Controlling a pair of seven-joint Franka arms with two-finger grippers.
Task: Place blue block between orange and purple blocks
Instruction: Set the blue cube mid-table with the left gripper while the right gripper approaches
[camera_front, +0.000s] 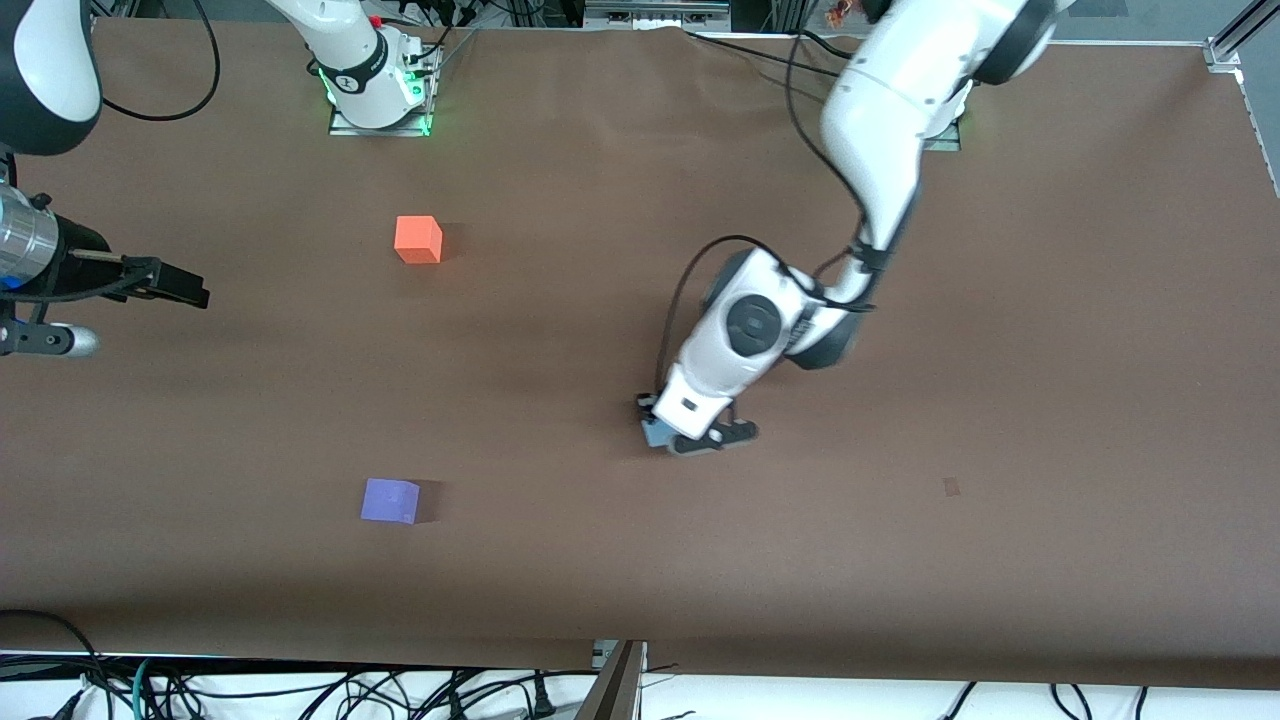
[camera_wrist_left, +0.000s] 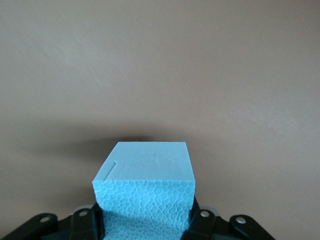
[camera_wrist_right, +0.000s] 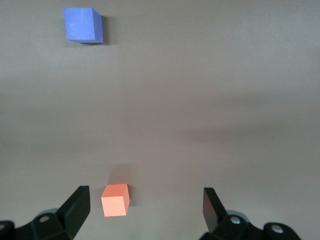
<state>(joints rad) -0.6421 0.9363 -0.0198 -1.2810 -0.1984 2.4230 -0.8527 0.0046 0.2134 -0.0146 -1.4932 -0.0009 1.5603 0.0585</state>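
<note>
The blue block (camera_front: 655, 432) is between the fingers of my left gripper (camera_front: 692, 438), which is shut on it low over the middle of the table. In the left wrist view the blue block (camera_wrist_left: 145, 187) fills the gap between the black fingers (camera_wrist_left: 82, 225). The orange block (camera_front: 418, 240) sits nearer the robot bases, and the purple block (camera_front: 390, 500) sits nearer the front camera, both toward the right arm's end. My right gripper (camera_front: 170, 283) is open and empty, held in the air at that end. Its wrist view shows the orange block (camera_wrist_right: 115, 200) and the purple block (camera_wrist_right: 83, 24).
The brown table (camera_front: 1000, 400) has a small dark mark (camera_front: 951, 487) toward the left arm's end. Cables (camera_front: 300, 690) hang along the table's front edge.
</note>
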